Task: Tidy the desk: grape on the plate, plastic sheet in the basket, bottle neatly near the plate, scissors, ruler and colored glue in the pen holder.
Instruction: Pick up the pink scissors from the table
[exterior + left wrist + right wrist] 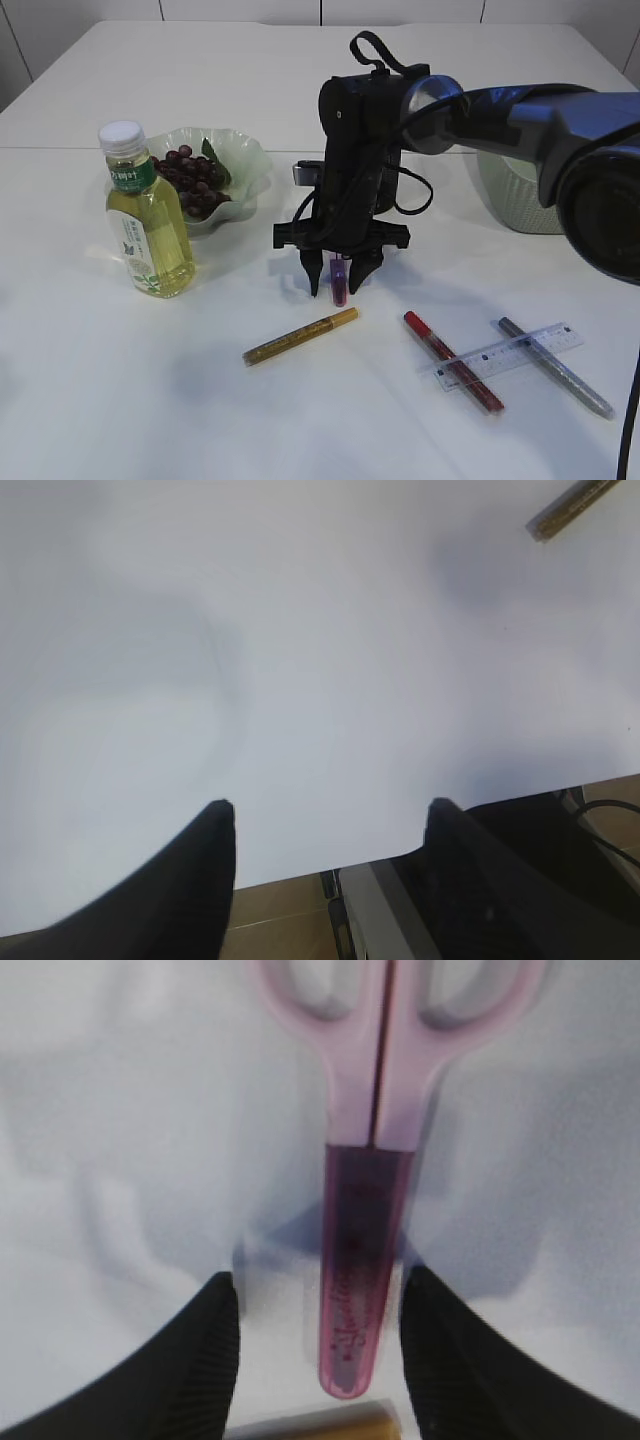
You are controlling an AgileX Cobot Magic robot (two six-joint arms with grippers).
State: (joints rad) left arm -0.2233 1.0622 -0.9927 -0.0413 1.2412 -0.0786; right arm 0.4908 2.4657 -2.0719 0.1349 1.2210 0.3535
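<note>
Hovering low over the white table point(120, 400), right gripper point(341, 268) with jaws apart and pointing down, straddling the scissors point(368, 1210) without touching them. Seen from the right wrist: pink handles at the top, translucent purple sheath over the blades running down between the two black fingers point(200, 1360), a clear gap on each side. Just below the sheath tip, the gold glue pen point(300, 336), lying flat. To the right, a red glue pen point(452, 375) and a silver glue pen point(556, 367), with the clear ruler point(510, 354) laid across both. On the left, grapes point(190, 178) already on the pale green plate point(250, 160), and the yellow-filled bottle point(148, 215) upright just in front of the plate. Behind the arm, the pale basket point(515, 195). Left gripper point(325, 825) open as well, empty, above the bare table near its edge.
</note>
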